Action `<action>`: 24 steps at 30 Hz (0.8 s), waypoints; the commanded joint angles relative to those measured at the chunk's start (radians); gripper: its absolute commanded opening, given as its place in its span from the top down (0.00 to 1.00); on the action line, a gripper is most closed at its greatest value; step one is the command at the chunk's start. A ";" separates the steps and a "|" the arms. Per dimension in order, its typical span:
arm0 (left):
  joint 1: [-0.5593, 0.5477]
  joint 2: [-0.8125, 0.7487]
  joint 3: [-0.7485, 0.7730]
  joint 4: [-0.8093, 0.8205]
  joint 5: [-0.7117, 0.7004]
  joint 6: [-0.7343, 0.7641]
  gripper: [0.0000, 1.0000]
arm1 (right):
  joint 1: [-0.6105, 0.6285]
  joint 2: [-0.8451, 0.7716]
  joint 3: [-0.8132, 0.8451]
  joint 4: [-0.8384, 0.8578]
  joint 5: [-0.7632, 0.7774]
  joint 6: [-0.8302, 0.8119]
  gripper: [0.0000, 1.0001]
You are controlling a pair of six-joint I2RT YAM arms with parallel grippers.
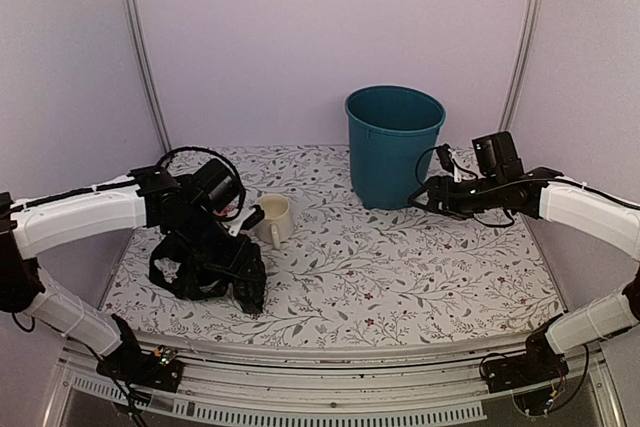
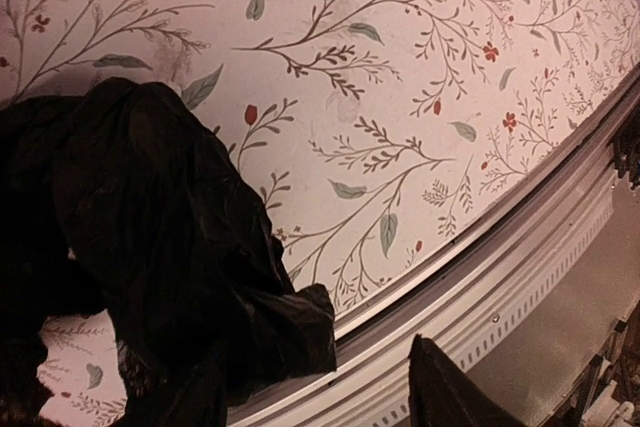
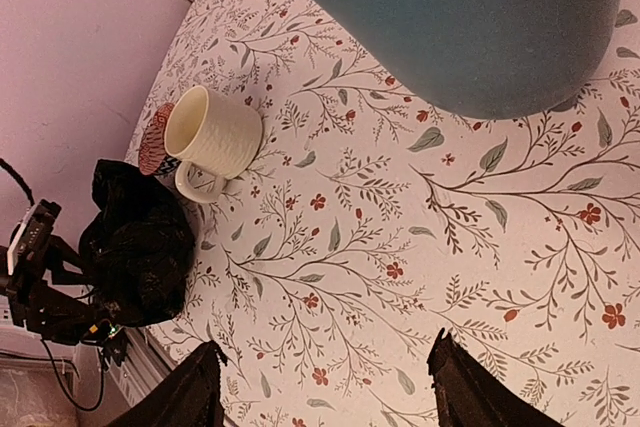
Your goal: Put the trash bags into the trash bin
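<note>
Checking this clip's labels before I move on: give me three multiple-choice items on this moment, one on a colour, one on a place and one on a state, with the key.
1. What colour is the bin?
A) red B) teal C) white
2. Where is the black bag?
A) inside the bin B) on the table beside the cream mug C) draped over the bin's rim
3. How are the right fingers?
A) shut on the bag B) shut on the mug C) spread apart, empty

Key: 1 B, its walls are teal. 2 B, the bag lies crumpled next to the mug. 3 C, the right wrist view shows only bare table between them.
</note>
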 commanded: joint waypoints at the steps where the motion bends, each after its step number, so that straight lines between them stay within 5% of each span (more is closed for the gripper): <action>1: -0.028 0.135 0.027 0.173 0.090 0.038 0.38 | 0.001 -0.054 -0.026 0.014 -0.036 0.009 0.29; 6: -0.053 0.364 0.164 0.538 0.207 0.030 0.39 | 0.001 -0.088 -0.054 -0.007 -0.020 0.007 0.29; 13: -0.158 0.605 0.614 0.412 0.198 0.158 0.38 | 0.001 -0.094 -0.037 -0.041 -0.022 0.001 0.28; 19: -0.127 0.388 0.386 0.407 0.120 0.216 0.26 | 0.002 -0.097 -0.014 -0.058 -0.021 -0.007 0.28; 24: -0.077 0.191 0.158 0.459 0.081 0.171 0.26 | 0.016 -0.108 0.034 -0.091 -0.001 -0.024 0.30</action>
